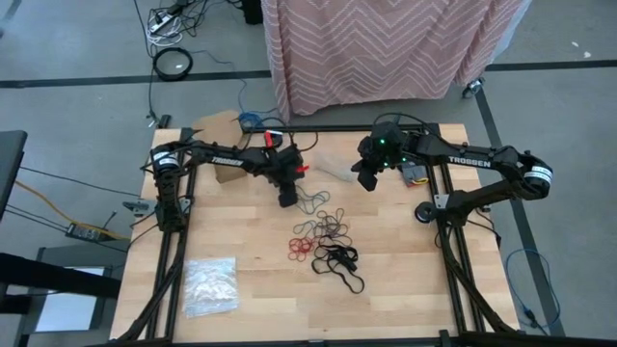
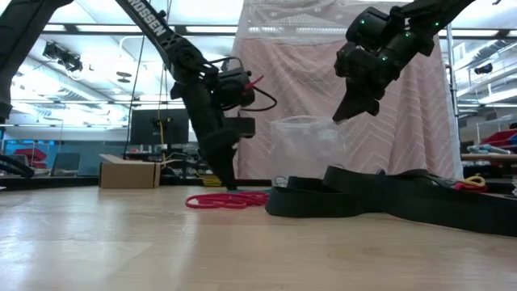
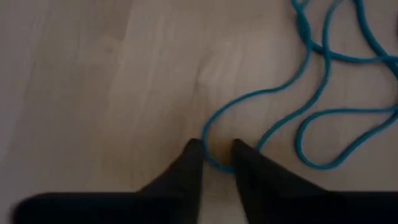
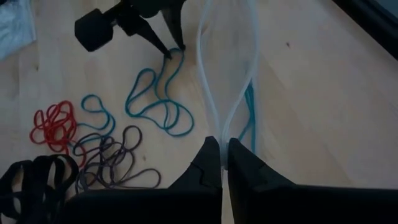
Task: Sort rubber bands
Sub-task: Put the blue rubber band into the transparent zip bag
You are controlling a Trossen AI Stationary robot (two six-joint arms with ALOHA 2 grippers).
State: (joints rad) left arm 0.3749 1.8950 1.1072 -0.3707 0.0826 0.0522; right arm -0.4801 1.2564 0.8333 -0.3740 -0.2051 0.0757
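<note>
Blue rubber band (image 3: pixel 292 99) between closing fingers of tilted left end effector (image 3: pixel 217 155) at tabletop, right end effector (image 4: pixel 224 152) raised, grasping clear bag (image 4: pixel 227 68).

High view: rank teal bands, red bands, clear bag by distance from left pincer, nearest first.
From the left pincer:
1. Teal bands, right beside its tips.
2. Red bands, further toward the table's front.
3. Clear bag, front-left corner.

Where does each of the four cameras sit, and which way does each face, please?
High: overhead, looking down; both arms, wooden table.
Low: tabletop level, facing the room; both arms descend.
Left wrist: down past left gripper closing on thin blue-teal rubber band.
Right wrist: past shut right gripper, holding clear plastic bag.
Shared: both wrist views show the teal bands.
</note>
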